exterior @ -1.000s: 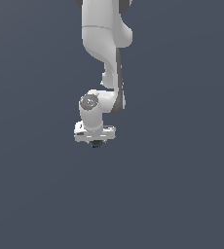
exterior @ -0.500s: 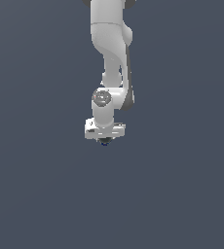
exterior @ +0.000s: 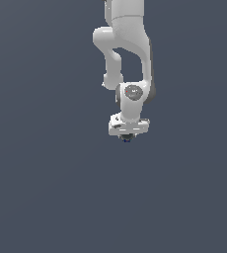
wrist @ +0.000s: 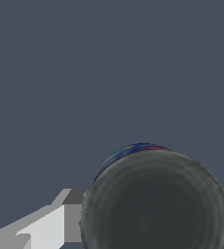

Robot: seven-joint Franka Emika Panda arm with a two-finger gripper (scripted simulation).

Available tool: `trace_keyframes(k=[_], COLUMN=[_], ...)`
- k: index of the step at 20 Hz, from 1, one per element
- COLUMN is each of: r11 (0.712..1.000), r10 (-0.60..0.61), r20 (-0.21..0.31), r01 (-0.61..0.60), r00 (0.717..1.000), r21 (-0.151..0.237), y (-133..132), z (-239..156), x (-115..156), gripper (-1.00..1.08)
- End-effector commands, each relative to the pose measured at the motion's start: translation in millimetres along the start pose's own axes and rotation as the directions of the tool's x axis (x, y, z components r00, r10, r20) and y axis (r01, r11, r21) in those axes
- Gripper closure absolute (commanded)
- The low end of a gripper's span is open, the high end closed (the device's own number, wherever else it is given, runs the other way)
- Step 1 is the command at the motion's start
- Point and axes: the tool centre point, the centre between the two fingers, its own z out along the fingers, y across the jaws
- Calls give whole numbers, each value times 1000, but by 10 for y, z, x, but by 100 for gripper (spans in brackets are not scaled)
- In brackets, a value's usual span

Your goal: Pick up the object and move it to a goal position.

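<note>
The object (exterior: pixel 126 138) is a tiny near-black roundish lump with a blue-green tint, poking out just under the white gripper (exterior: pixel 127 135) in the exterior view. The gripper hangs from the white arm, pointing down, and is shut on the object. In the wrist view the object (wrist: pixel 155 199) fills the lower part as a large dark grey round shape with a blue-green and reddish rim, held between the pale fingers (wrist: pixel 46 226). The fingertips themselves are mostly hidden behind it.
The white arm (exterior: pixel 128 54) comes down from the top of the exterior view. All around is a plain dark grey-blue surface (exterior: pixel 46 188) with nothing else on it.
The arm and gripper have moved toward the exterior view's right, carrying the object along. The gripper stays shut on it.
</note>
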Motion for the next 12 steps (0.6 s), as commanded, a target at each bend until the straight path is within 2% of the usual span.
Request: trace_keyframes(k=[1, 6, 12], r11=[1000, 1000, 1000], r10=[0, -1, -1], r20=[-1, -1, -1], r01=[0, 1, 1], r00=[1000, 1000, 1000], r21=[0, 0, 0], y=[-325, -920, -1435], z=[-44, -117, -180], x=[-50, -129, -184], gripper=[108, 108, 108])
